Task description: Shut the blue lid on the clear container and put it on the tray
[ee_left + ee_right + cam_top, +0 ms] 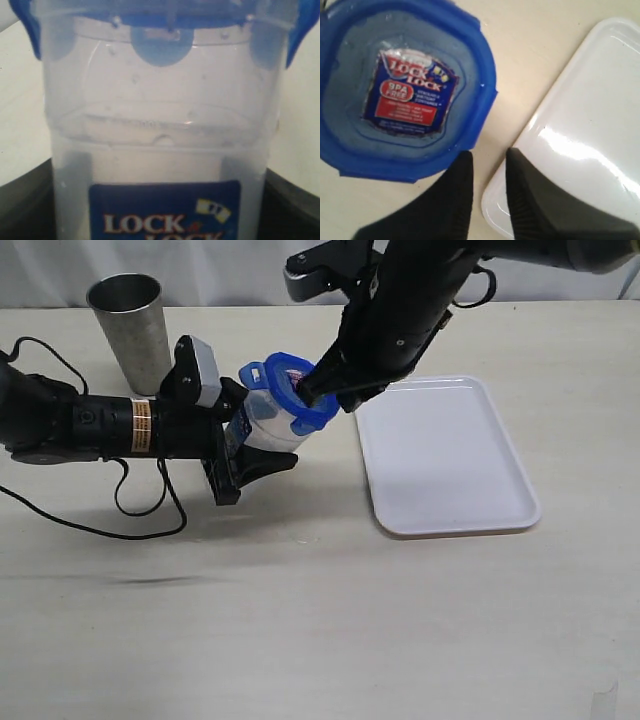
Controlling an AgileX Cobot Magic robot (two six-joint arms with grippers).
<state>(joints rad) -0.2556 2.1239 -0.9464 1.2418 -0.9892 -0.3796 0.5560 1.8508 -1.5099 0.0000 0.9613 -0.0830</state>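
Above the table (300, 620), left claw (255, 432) lies level clamping clear container (160, 125); right claw (488, 162) slants down, parted, at blue lid (405, 90).

Lid (290, 390) on container (262, 428), left of tray (445, 455)

Grey steel cup (127, 325) on a pale beige table (300, 640). Stands upright with its mouth open to the top. Tapers from a wide rim down to a narrower base. Brushed metal, dull sheen, darker down one side. Sits close to the table's far edge. Right behind the cup, a whitish backdrop (220, 265) with soft vertical folds. In front of the cup and slightly toward the left edge of the exterior view, a thin black cable (100, 532), loose loops flat on the tabletop, well apart from the cup's base. Further in front of the cup, a faint grey streak of shadow across the beige surface.
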